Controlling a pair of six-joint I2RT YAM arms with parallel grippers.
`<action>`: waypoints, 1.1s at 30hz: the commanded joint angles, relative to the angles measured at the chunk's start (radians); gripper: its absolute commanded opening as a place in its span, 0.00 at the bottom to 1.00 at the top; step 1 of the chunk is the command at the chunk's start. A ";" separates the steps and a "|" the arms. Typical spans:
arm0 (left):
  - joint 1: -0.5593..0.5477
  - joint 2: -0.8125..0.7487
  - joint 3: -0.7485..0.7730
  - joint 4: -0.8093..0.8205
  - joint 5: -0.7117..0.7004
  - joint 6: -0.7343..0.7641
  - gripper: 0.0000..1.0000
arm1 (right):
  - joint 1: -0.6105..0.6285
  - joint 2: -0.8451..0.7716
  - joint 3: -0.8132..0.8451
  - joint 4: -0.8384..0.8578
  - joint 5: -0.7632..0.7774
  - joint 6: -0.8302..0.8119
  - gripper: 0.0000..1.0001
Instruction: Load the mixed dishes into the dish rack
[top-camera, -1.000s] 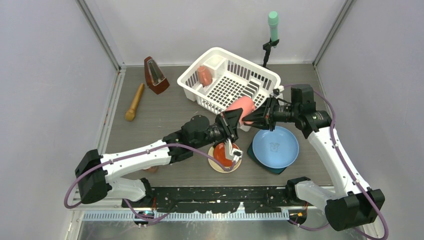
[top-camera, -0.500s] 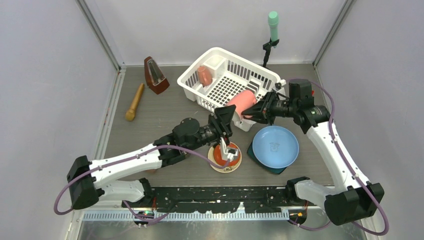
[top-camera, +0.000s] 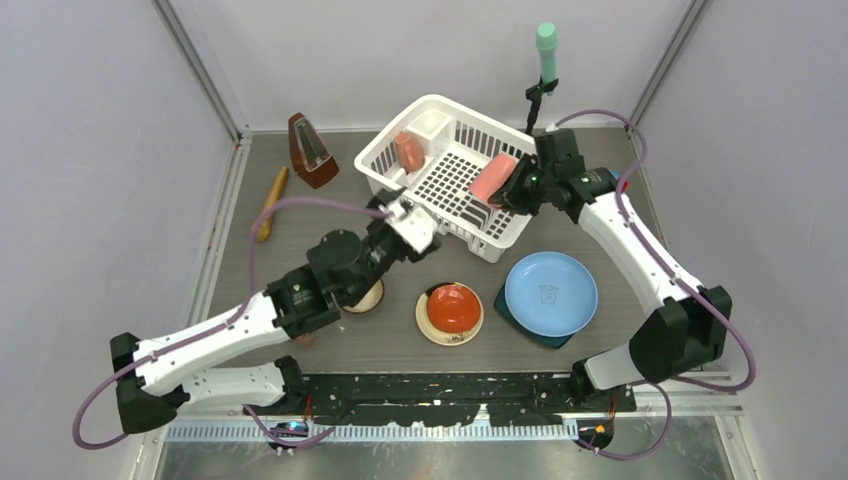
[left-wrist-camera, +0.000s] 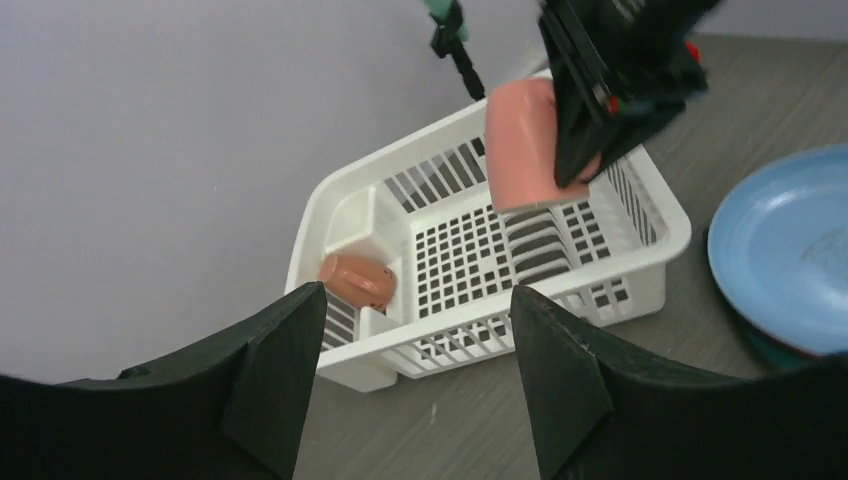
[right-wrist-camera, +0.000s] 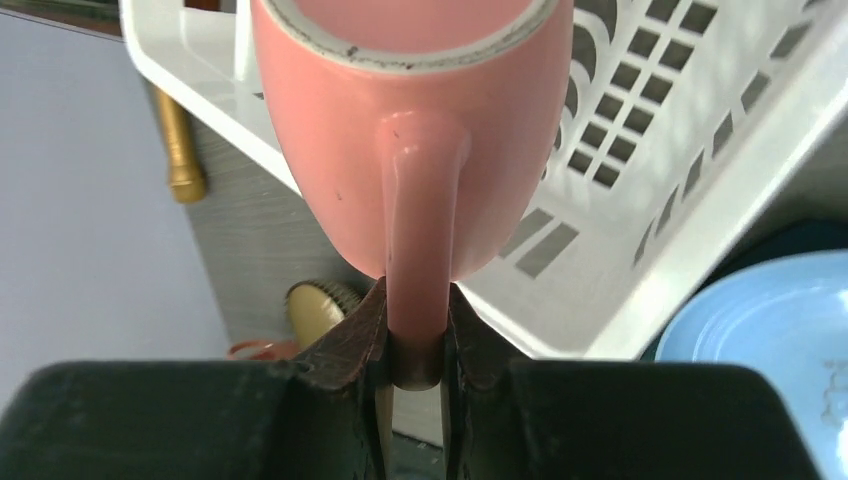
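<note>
The white dish rack (top-camera: 440, 205) stands at the back centre. My right gripper (top-camera: 512, 186) is shut on the handle of a pink mug (top-camera: 491, 178) and holds it tilted over the rack's upright dividers; in the right wrist view the mug (right-wrist-camera: 410, 130) has its handle pinched between the pads. A second pink mug (top-camera: 407, 150) lies inside the rack by the cutlery cup. My left gripper (top-camera: 418, 232) is open and holds nothing, just outside the rack's near wall (left-wrist-camera: 640, 240). The red bowl (top-camera: 453, 305) sits on the cream saucer (top-camera: 428, 328). The light blue plate (top-camera: 550, 292) lies on the dark teal plate (top-camera: 518, 322).
The brown bowl (top-camera: 367, 298) sits partly under my left arm. A brown metronome (top-camera: 312, 150) and a wooden pestle (top-camera: 270, 203) lie at the back left. A green-topped stand (top-camera: 545, 48) rises behind the rack.
My left gripper has opened and swung back left, away from the pink mug, to the rack's near wall. The right arm has carried the mug down and back over the rack.
</note>
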 joint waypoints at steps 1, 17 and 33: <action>0.064 0.100 0.283 -0.454 -0.230 -0.673 0.75 | 0.077 0.052 0.119 0.220 0.243 -0.133 0.00; 0.610 0.368 0.474 -0.805 0.420 -1.384 0.88 | 0.091 0.275 0.191 0.393 0.325 -0.429 0.00; 0.817 0.432 0.349 -0.663 0.809 -1.558 1.00 | 0.187 0.113 -0.080 0.394 0.253 -0.385 0.00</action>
